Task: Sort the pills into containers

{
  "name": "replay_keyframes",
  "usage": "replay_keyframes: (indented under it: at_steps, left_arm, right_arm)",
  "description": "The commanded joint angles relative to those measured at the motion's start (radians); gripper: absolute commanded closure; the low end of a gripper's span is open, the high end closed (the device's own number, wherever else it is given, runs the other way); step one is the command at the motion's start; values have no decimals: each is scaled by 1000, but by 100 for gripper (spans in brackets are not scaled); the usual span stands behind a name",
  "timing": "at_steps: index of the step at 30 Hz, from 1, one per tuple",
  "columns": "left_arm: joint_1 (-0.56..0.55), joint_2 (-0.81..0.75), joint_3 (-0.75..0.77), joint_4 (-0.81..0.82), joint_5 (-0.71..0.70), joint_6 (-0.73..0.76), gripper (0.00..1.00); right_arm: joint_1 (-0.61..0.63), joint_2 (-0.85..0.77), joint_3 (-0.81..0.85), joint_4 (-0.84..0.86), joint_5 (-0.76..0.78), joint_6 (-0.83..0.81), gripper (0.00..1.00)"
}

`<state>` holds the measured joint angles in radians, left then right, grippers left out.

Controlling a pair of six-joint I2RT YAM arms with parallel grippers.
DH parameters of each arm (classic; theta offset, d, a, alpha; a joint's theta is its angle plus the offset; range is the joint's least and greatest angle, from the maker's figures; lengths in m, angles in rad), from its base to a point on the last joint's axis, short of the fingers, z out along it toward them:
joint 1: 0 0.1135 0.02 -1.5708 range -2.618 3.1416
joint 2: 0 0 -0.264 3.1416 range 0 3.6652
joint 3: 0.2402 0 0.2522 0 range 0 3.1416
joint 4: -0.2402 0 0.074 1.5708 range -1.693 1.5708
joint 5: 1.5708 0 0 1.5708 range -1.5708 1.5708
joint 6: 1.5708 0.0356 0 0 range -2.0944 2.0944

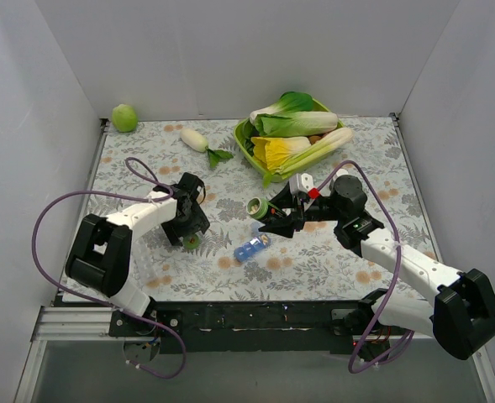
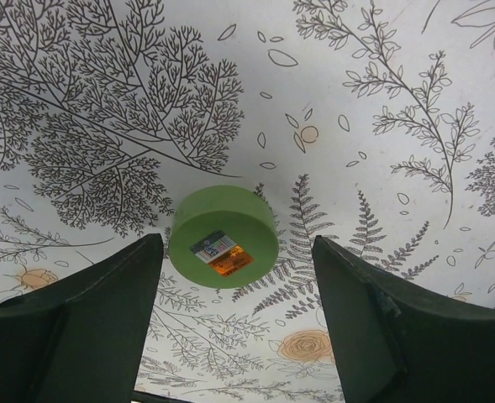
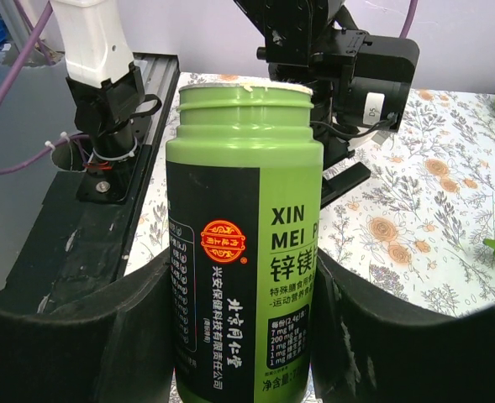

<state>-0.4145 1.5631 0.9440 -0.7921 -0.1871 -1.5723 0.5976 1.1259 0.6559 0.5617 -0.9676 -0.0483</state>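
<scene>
The right tool (image 3: 243, 290) is clasping an uncapped green bottle (image 3: 244, 210) while the left tool (image 2: 237, 248) is hovering released over a green cap (image 2: 223, 235) on the tabletop (image 2: 373, 210).

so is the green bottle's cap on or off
Off. The green bottle shows a bare threaded neck in the right wrist view; the green cap lies apart on the table, under the left tool.

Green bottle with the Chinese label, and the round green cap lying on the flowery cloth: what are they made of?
The green bottle is probably plastic, smooth with a slight sheen. The moulded threaded neck suggests so, and a black label wraps it. The green cap is likely the same plastic, matte and evenly coloured, with a small sticker on its flat face.
</scene>
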Motion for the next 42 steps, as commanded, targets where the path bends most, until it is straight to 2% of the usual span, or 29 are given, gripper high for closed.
replay_keyframes:
  at_steps: [1, 7, 9, 13, 15, 16, 18, 21, 22, 23, 27, 30, 31, 33, 35, 38, 42]
  left_arm:
    - [-4, 12, 1, 22, -18, 1, 29]
    - [-4, 25, -30, 65, -15, -2, 32]
    - [-4, 22, -39, 80, -12, -2, 38]
    - [-3, 5, -56, 100, -11, -3, 43]
    - [-4, 0, -65, 109, 0, 1, 48]
    - [-3, -6, -73, 114, 6, 4, 59]
    - [-4, -38, -76, 131, 24, 23, 68]
    - [-4, -126, -56, 168, 116, 104, 80]
    - [-4, -156, -47, 183, 229, 145, 83]
    - [-4, -182, -28, 200, 276, 173, 86]
    - [-4, -339, 90, 246, 561, 250, 87]
    - [-3, -365, 166, 264, 711, 183, 88]
    - [-3, -374, 171, 280, 744, 100, 88]
    - [-3, -386, 156, 362, 842, 10, 88]
    - [-3, -390, 138, 442, 888, -133, 88]
    - [-4, -380, 105, 514, 975, -256, 88]
    - [-3, -370, 113, 537, 1028, -295, 89]
  right_arm:
    - [1, -29, -2, 41, 9, -2, 91]
    - [-2, -38, 14, -17, 9, -38, 91]
    - [-1, -40, 17, -35, 9, -44, 91]
    - [-1, -46, 27, -68, 12, -68, 91]
    - [-2, -48, 33, -82, 15, -74, 91]
    - [-2, -49, 34, -97, 15, -76, 91]
    - [-2, -52, 43, -117, 15, -96, 91]
    - [-4, -58, 60, -181, 7, -143, 91]
    - [-4, -63, 65, -200, 4, -160, 91]
    - [-4, -66, 70, -245, 0, -183, 91]
    - [-5, -81, 94, -373, -7, -332, 91]
    - [-7, -83, 122, -462, 38, -389, 91]
    - [-7, -83, 135, -479, 52, -421, 91]
    - [-7, -80, 149, -512, 104, -447, 91]
    - [-7, -69, 183, -545, 144, -473, 92]
    - [-7, -43, 237, -637, 204, -507, 92]
    - [-4, -23, 278, -681, 256, -519, 92]
